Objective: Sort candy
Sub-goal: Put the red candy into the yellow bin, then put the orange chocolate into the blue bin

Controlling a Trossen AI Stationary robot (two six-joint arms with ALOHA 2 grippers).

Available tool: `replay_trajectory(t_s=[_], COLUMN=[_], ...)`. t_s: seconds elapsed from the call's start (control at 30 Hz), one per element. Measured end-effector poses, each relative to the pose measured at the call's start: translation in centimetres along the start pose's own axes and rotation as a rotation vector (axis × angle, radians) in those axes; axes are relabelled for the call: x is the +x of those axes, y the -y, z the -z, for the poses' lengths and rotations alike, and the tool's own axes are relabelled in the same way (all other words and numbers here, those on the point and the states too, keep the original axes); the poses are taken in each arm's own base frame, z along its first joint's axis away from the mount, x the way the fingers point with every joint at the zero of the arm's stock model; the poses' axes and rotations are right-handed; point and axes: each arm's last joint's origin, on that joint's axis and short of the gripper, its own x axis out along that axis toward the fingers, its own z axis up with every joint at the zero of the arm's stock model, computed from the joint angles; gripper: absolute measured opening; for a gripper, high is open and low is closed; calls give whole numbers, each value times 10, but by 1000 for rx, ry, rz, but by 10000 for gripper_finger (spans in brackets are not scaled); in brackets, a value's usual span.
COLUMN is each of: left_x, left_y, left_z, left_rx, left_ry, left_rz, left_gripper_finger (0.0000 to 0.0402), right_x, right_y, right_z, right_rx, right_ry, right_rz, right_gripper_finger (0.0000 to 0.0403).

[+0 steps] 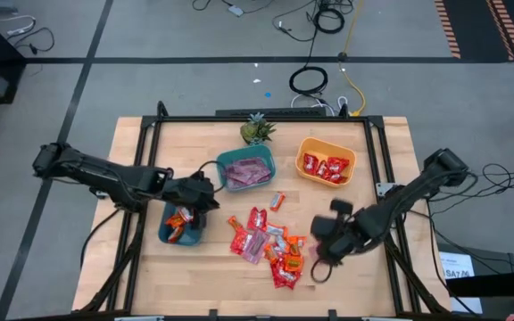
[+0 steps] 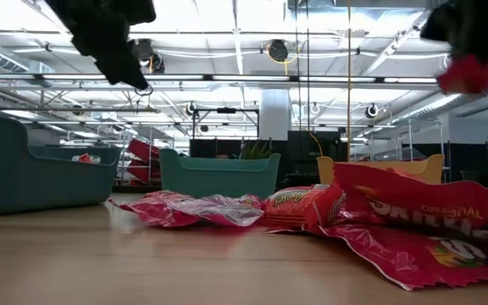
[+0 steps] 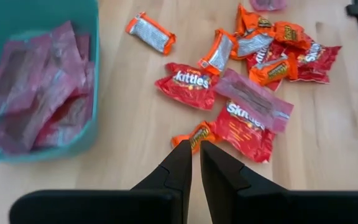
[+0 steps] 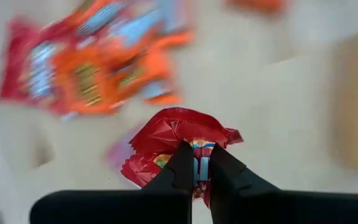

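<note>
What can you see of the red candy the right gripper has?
The red candy is a small shiny red wrapper, crumpled, with a bit of multicoloured print showing at the pinch. The right gripper is shut on its middle, fingers either side. In the low view it hangs lifted, well above the table and touching nothing else. It sits off the right edge of the loose candy pile. Its far side is hidden.

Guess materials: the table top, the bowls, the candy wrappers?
Table top: pale wood, visible grain and plank seams, matte. Bowls, teal and orange: likely plastic, smooth uniform colour. Candy wrappers: thin glossy film or foil, crinkled; some show silver undersides.
</note>
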Motion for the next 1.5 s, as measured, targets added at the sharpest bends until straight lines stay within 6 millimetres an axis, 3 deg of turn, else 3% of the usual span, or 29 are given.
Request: replay_trajectory(t_s=[0.17,0.37,0.57,0.73,0.93,1.17,1.5], left_x=[-11,-23,-24,-24,-24,-24,-24], left_y=[-4,0,1,2,2,2,2], left_z=[15,22,21,19,19,20,20], left_rx=[-78,-102,-102,-104,-122,-147,-146], left_ry=[25,61,75,91,91,87,85], left_rz=[20,64,69,74,72,75,75], left_gripper_finger=[44,44,44,44,44,44,44], right_x=[-34,-52,-50,-34,-9,11,1], right_y=[45,115,179,212,234,241,240], right_z=[-10,-25,-34,-40,-47,-54,-51], right_rx=[60,195,357,488,542,551,558], right_ry=[130,228,270,247,154,80,116], right_rz=[158,200,207,274,347,372,364], right_gripper_finger=[9,3,2,17,57,110,175])
